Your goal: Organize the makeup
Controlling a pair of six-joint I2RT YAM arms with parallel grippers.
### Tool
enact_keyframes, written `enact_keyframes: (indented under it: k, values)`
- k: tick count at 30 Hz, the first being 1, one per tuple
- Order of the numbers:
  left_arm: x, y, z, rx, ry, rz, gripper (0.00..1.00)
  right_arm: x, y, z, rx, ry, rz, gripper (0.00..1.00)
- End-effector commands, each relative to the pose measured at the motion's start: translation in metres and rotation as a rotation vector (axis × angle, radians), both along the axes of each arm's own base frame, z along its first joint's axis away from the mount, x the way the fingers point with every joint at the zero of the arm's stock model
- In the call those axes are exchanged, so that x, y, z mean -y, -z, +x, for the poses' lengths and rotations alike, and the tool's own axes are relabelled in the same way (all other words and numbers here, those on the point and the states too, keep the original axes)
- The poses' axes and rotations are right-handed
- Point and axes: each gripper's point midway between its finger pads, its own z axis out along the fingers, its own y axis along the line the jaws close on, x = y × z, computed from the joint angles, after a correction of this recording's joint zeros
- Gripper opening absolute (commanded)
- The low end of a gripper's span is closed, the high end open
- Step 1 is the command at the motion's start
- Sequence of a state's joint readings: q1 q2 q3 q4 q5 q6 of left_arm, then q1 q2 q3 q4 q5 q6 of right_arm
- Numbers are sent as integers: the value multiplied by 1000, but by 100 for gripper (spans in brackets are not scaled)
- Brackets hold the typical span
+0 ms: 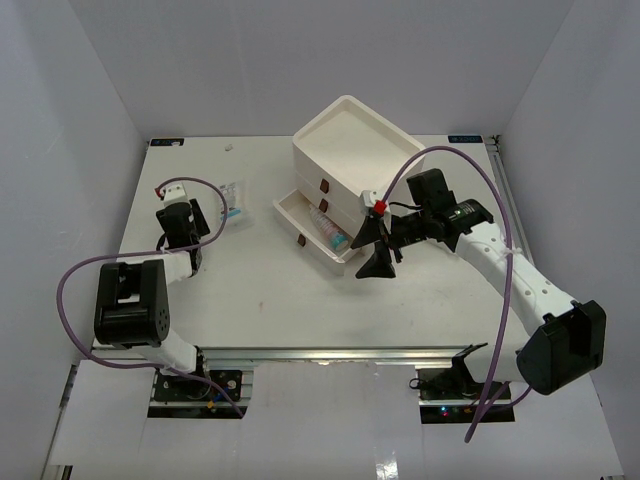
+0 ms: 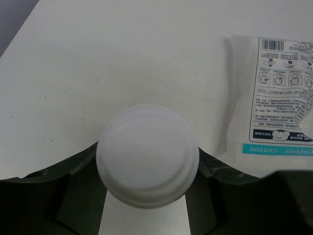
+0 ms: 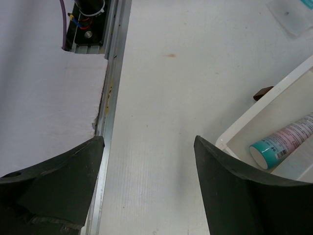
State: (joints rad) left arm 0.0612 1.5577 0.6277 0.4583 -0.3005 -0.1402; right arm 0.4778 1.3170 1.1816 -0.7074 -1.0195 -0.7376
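A small white bottle (image 2: 146, 154) stands between the fingers of my left gripper (image 2: 147, 152), which are closing on both its sides; I see its round end. A flat sachet (image 2: 279, 88) with blue print lies just right of it, near the table's left side (image 1: 233, 200). The white tube with teal cap (image 3: 288, 139) lies in the pulled-out bottom drawer (image 3: 254, 117) of the box (image 1: 333, 234). My right gripper (image 3: 148, 142) hangs open and empty in front of that drawer (image 1: 372, 252). My left gripper (image 1: 172, 195) is at the table's left.
The cream drawer box (image 1: 350, 140) with dark red knobs stands at the back centre, its top tray bare. A small white speck (image 1: 229, 147) lies near the back edge. The table's metal front rail (image 3: 110, 98) runs along the table's front edge.
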Motion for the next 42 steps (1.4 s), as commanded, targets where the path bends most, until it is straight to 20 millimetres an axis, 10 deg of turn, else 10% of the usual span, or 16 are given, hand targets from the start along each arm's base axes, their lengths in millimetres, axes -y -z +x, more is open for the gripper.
enact_keyframes:
  k: [1, 8, 14, 20, 32, 42]
  values:
    - [-2, -16, 13, 60, 12, 20, 63, -1, -3, 4, 18, -5, 17, 81]
    - [5, -23, 13, 75, 52, 4, 30, 0, -3, 6, 17, 6, 15, 80]
    - [68, -79, 10, 159, 275, -284, 11, 3, -3, 9, 34, 21, 8, 80]
    - [152, -123, -23, 66, 583, -694, 7, 6, -4, 12, 42, 39, 3, 79]
    - [292, -146, -69, -180, 945, -1118, 8, 15, -6, 23, 57, 93, -3, 79]
    - [324, -143, -40, -165, 849, -1229, 11, 24, -9, 25, 53, 118, 17, 79]
